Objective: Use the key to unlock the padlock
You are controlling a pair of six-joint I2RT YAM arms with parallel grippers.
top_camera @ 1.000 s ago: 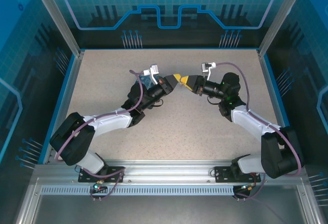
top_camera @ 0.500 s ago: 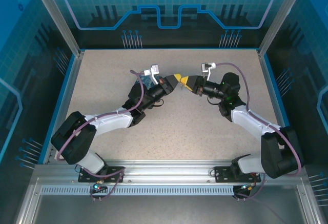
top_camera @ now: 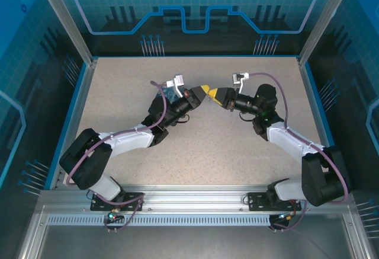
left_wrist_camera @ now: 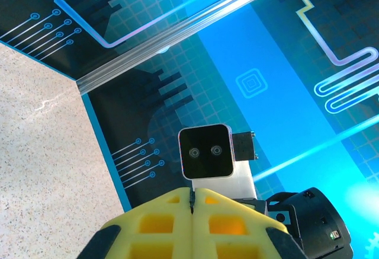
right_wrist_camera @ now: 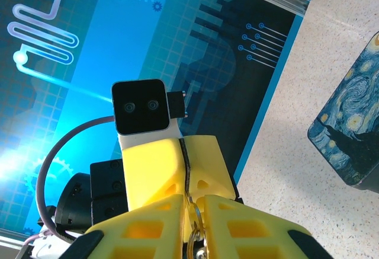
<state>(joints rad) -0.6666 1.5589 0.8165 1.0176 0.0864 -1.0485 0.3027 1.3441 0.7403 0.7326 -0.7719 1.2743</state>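
Observation:
My two grippers meet tip to tip above the middle of the table. The left gripper [top_camera: 205, 89] [left_wrist_camera: 192, 191] is shut; a thin dark sliver of the key [left_wrist_camera: 191, 203] shows between its yellow fingertips, the rest hidden. In the right wrist view that same dark edge of the key [right_wrist_camera: 186, 170] runs down the seam of the left gripper's fingers [right_wrist_camera: 151, 167]. The right gripper [top_camera: 215, 91] [right_wrist_camera: 193, 202] is shut on the padlock, whose shiny metal shows in the narrow gap between its fingers. The key's tip points to the right fingertips.
A dark blue box with a swirly night-sky print [right_wrist_camera: 353, 133] [top_camera: 162, 98] lies on the speckled table beside the left arm. The blue rim and back wall [left_wrist_camera: 106, 152] stand behind. The right wrist camera [left_wrist_camera: 205, 151] faces my left fingers closely.

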